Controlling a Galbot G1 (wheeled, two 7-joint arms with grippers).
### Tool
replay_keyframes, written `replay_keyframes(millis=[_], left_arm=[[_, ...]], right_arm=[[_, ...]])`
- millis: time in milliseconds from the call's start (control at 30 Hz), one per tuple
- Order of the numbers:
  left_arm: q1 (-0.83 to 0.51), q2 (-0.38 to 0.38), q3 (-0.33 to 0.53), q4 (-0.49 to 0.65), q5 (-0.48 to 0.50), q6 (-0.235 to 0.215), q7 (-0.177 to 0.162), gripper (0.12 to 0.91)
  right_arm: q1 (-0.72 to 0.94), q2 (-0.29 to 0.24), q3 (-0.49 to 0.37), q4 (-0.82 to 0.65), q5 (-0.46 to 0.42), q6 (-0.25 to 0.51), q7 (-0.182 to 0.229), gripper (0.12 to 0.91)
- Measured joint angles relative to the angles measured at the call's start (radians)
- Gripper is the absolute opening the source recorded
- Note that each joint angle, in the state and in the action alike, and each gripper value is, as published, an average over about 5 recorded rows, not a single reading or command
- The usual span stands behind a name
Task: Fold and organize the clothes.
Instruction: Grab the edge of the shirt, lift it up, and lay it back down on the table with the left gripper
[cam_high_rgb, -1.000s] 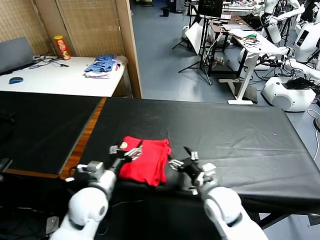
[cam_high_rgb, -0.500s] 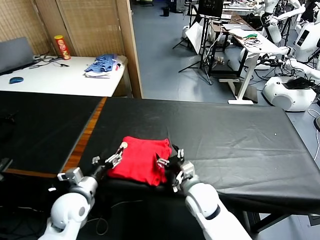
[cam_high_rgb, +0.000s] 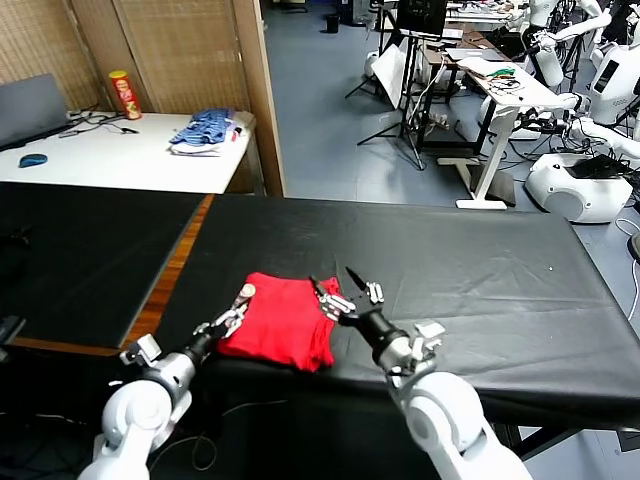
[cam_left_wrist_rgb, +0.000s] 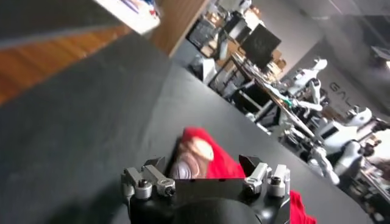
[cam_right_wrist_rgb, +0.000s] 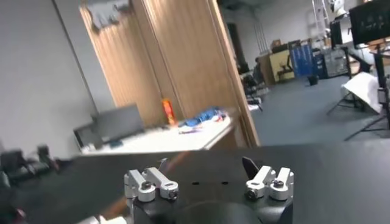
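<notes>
Folding looks nearly finished to me: the red T-shirt (cam_high_rgb: 280, 322) lies as a compact bundle near the front edge of the black table (cam_high_rgb: 480, 270). My left gripper (cam_high_rgb: 229, 318) touches its left edge and my right gripper (cam_high_rgb: 336, 290) hovers at its right corner, both spread apart and holding nothing; only tidying seems left.

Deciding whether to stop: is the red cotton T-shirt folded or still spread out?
Folded: the red cotton T-shirt lies as a compact, layered rectangle near the black table's front edge, no sleeves spread.

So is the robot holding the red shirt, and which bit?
No, nothing is held. The left gripper sits open at the folded red T-shirt's corner, and the right gripper is open above its other edge.
</notes>
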Motion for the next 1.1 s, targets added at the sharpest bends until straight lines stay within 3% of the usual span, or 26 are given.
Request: replay_keyframes(millis=[67,133,300,433,633,833,1100], left_arm=[[-0.005,-0.001,0.002,0.009,-0.016,0.003,0.000,0.737],[-0.008,-0.002,0.003,0.014,-0.025,0.003,0.000,0.643],[-0.010,-0.004,0.005,0.017,-0.014,-0.002,-0.001,0.358],[-0.011,-0.008,0.013,0.011,0.042,-0.018,-0.006,0.172],[-0.001,0.004,0.020,-0.017,0.223,-0.054,-0.030,0.145],[0.005,0.066,-0.012,-0.064,0.488,-0.070,-0.041,0.145],[0.032,0.217,-0.083,-0.122,0.833,-0.128,-0.037,0.145]], right_arm=[[-0.011,-0.006,0.017,0.017,0.004,0.002,0.000,0.798],[-0.021,-0.008,0.031,0.025,0.005,0.003,0.001,0.798],[-0.033,-0.004,0.050,0.030,-0.001,0.006,0.007,0.798],[-0.038,0.002,0.060,0.030,-0.017,0.003,0.022,0.798],[-0.060,0.018,0.095,0.012,-0.094,-0.056,0.082,0.798],[-0.089,0.028,0.132,-0.004,-0.172,-0.083,0.087,0.798],[-0.107,0.048,0.134,-0.016,-0.206,-0.085,0.095,0.798]])
